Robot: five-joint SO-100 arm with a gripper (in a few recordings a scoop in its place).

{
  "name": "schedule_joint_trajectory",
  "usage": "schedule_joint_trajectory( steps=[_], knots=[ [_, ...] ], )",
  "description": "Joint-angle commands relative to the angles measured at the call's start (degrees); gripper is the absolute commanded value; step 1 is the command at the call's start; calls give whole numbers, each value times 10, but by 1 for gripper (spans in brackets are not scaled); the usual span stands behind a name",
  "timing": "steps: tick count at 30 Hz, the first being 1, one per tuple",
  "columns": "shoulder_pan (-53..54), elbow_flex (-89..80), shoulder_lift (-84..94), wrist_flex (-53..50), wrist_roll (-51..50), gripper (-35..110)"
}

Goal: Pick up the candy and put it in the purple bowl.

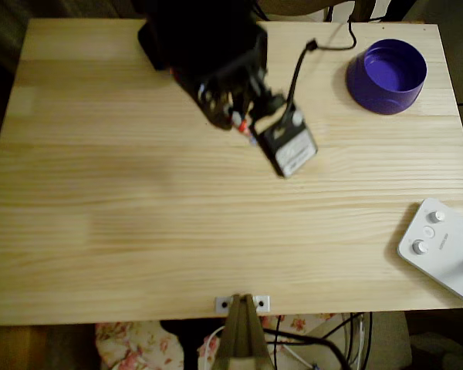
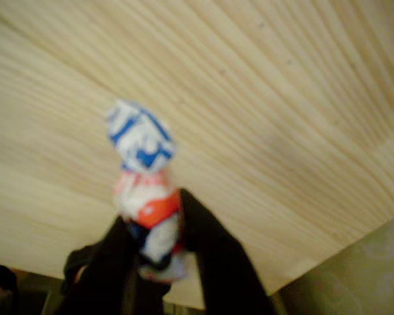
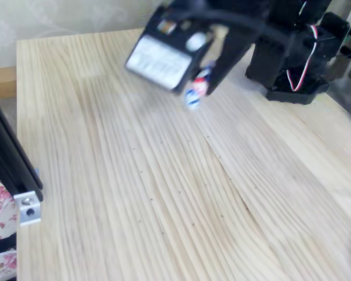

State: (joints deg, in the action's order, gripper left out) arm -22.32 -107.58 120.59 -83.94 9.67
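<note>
Jaws are clamping the candy, black fingers pressing either side of its lower half. Wrapper is showing whitish-pink with an orange patch, blue-and-white twisted end sticking out past the fingertips. Long axis is running along the jaws, free twist pointing away from the wrist. Fixed view is showing the candy hanging clear above the bench. Overhead view is showing the purple bowl well off to the robot's left, near the bench's far corner.
</note>
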Motion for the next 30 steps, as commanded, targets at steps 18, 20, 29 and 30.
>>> schedule_joint_trajectory(
  steps=[18,20,29,30],
  knots=[
    [-363,39,206,-18,-95,-1],
    [-400,40,200,-4,-100,-1],
    [-523,72,133,83,-119,-1],
    [-533,75,122,92,-120,-1]
  ],
)
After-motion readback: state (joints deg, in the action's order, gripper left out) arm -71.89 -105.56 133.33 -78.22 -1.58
